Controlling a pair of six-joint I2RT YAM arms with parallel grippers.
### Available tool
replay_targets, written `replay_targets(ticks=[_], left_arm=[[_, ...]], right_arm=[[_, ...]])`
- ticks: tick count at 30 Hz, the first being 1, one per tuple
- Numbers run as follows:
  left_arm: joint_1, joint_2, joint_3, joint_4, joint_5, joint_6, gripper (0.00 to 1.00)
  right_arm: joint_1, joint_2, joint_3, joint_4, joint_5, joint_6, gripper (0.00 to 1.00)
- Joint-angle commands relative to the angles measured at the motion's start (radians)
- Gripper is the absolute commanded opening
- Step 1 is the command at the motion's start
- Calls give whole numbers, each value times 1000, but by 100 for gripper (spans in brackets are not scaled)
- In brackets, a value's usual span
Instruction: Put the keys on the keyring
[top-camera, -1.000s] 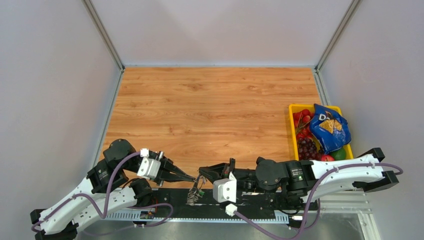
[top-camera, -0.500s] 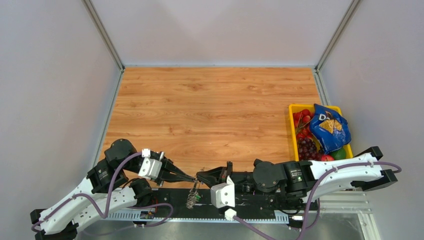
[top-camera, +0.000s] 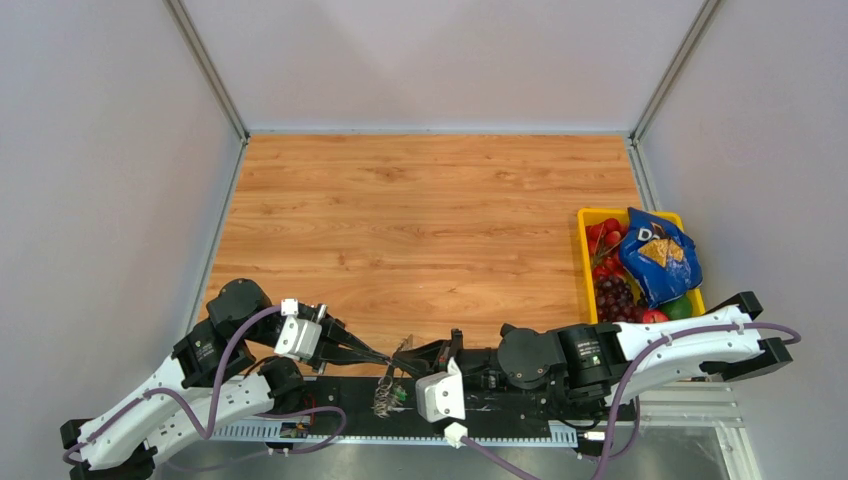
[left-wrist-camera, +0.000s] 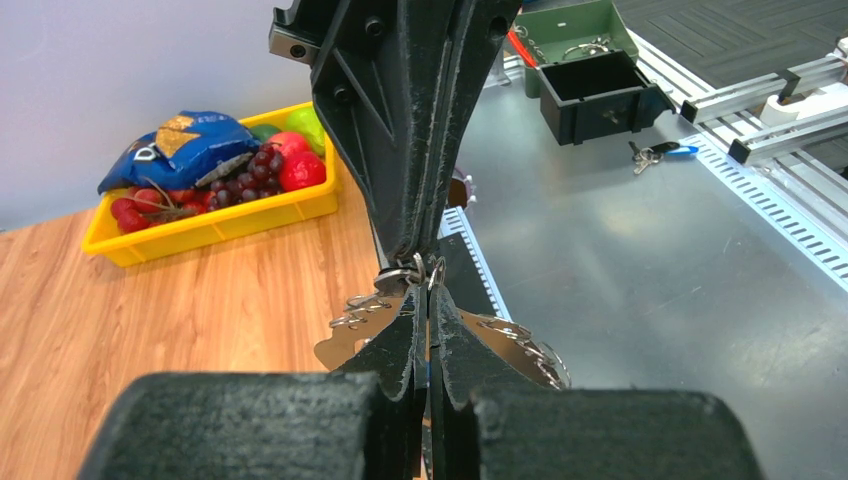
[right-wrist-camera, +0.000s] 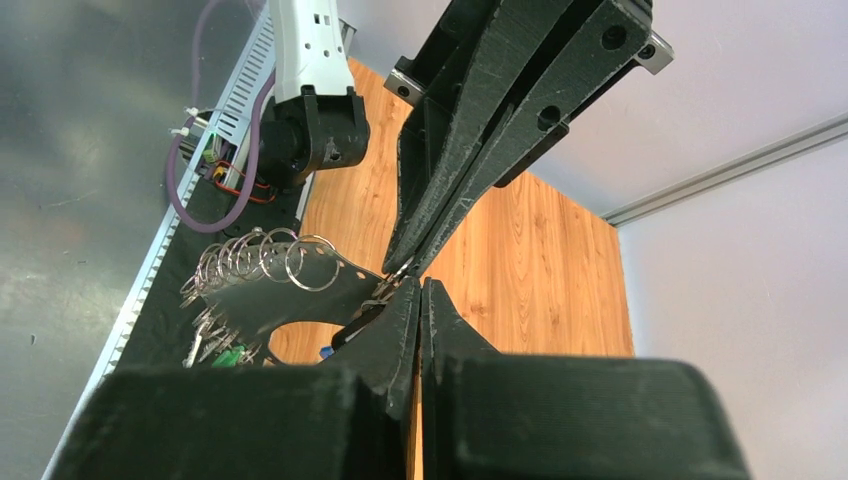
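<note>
Left gripper (left-wrist-camera: 427, 302), right gripper (left-wrist-camera: 415, 255) tip-to-tip, both pinching keyring (left-wrist-camera: 348, 342), yellow fruit tray (left-wrist-camera: 220, 226) behind

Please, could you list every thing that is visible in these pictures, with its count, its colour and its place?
table: one, brown wood, under the scene
tray: one, yellow, right edge of the table
chip bag: one, blue, on top of the fruit in the tray
grapes: one bunch, dark purple, in the tray
red fruit: several, in the tray
green fruit: at least one, near end of the tray
keyring: one, silver, with many small rings, held up at the near table edge
keys: one small bunch, silver with blue tag, on the bench
bench: one, grey metal, beside the table
black box: one, on the bench
green box: one, behind the black box
left end effector: black, closed on the keyring
right end effector: black, closed, tip against the keyring
</note>
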Motion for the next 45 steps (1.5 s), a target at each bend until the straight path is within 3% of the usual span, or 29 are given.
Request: replay_targets(ticks=[1, 20, 33, 40, 45], left_arm=[[-2, -9, 30, 42, -3, 24, 0], [-3, -24, 33, 56, -36, 15, 0], [-2, -83, -19, 276, -57, -132, 0], [-3, -88, -63, 410, -62, -219, 0], [-2, -93, -81, 480, -72, -251, 0]], right_arm=[[19, -12, 43, 4, -3, 11, 0], [46, -20, 29, -14, 20, 17, 0], [53, -28, -1, 18, 43, 44, 0], [53, -72, 12, 71, 119, 104, 25], [53, -99, 40, 85, 176, 220, 33]])
